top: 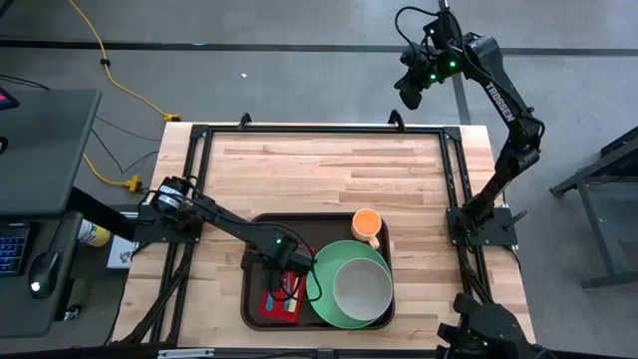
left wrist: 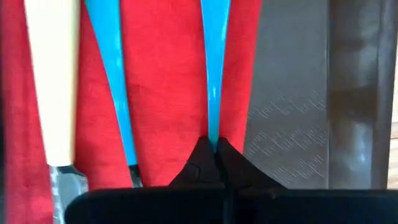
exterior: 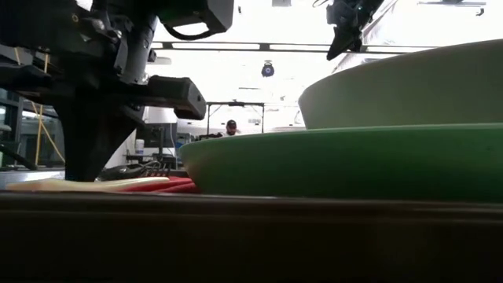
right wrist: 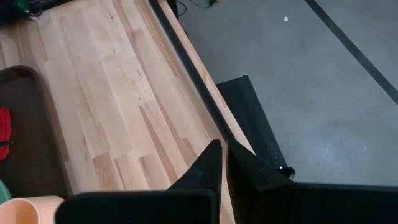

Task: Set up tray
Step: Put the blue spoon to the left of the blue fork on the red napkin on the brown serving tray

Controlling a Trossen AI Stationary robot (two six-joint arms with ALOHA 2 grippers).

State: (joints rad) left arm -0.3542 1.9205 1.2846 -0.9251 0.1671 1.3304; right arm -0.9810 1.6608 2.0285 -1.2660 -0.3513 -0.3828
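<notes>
The dark brown tray (top: 254,259) lies at the table's near edge. On its left part a red napkin (left wrist: 168,81) is spread, bearing a cream-handled knife (left wrist: 55,81) and a blue-handled utensil (left wrist: 115,87). My left gripper (top: 289,275) points down over the napkin, shut on a second blue utensil (left wrist: 215,62). A green plate (top: 321,299) with a pale bowl (top: 361,287) fills the tray's right part, and an orange cup (top: 367,224) stands at its far right corner. My right gripper (right wrist: 224,155) is shut and held high beyond the table's far right corner. My left gripper pinches the blue utensil's thin handle (left wrist: 214,134) between its two fingertips (left wrist: 200,155), coming from above and pointing down. The handle runs away from the fingers over the red napkin. Whether it rests on the napkin I cannot tell.
Bare wooden tabletop (top: 319,170) stretches from the tray to the far edge, bordered by a black frame (top: 199,135). In the low view the green plate (exterior: 354,161) and bowl (exterior: 409,86) rise close at the right of my left gripper (exterior: 86,169).
</notes>
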